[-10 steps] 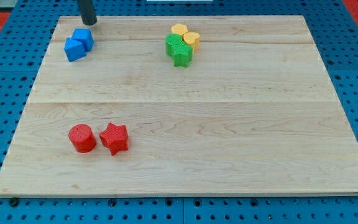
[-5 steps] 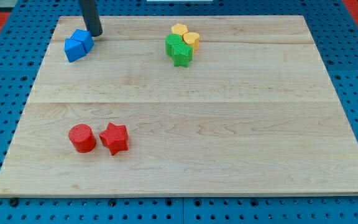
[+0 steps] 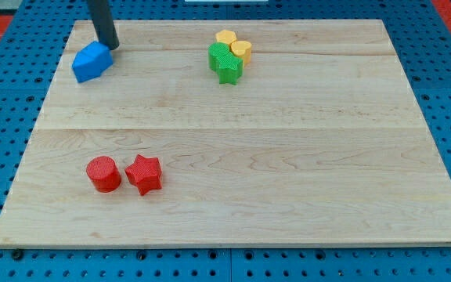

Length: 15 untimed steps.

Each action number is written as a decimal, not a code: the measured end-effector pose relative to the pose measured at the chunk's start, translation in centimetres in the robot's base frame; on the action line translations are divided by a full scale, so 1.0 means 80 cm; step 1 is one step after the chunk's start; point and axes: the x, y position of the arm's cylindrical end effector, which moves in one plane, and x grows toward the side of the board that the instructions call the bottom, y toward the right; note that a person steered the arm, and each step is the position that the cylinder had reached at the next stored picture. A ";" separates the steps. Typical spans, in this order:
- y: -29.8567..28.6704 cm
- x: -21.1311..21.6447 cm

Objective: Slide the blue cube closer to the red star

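Two blue blocks sit pressed together at the view's upper left and read as one lump; the blue cube is its upper right part, the other blue block its lower left. My tip touches the lump's upper right edge. The red star lies far below, at the view's lower left.
A red cylinder sits just left of the red star. Two green blocks and two yellow blocks are clustered at the top middle. All lie on a wooden board on a blue pegboard.
My tip has moved down and left against the blue cube. The cube has slid down-left into the other blue block, and both have shifted slightly left.
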 end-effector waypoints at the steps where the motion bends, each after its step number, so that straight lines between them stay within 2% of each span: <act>1: -0.008 0.035; 2: -0.010 0.017; 4: -0.094 0.059; 7: -0.063 0.117; 8: -0.097 0.109; 9: -0.128 0.125; 10: -0.106 0.142; 11: -0.038 0.145; 12: -0.007 0.148; 15: -0.060 0.156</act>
